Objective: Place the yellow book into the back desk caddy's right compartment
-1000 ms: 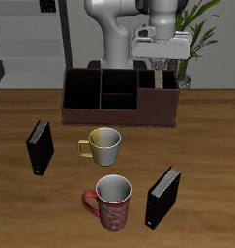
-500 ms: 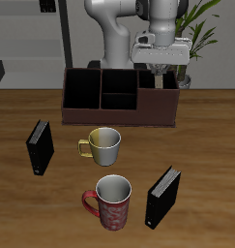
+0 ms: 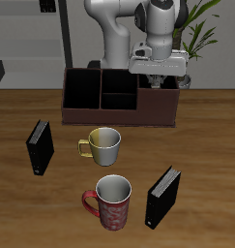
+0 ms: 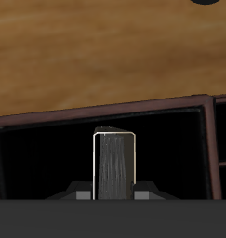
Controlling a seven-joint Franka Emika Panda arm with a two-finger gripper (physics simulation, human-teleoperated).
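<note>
Tabletop [image 3: 206,126], gripper [image 3: 160,79] gripping yellow book [image 4: 114,167]

Claw [image 3: 159,76] pointing down, fingers seemingly clamped.

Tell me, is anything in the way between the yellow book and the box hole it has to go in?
No, nothing visible. The gripper holds the yellow book upright, down inside the right compartment of the back desk caddy, and that compartment looks open and dark around it.
</note>
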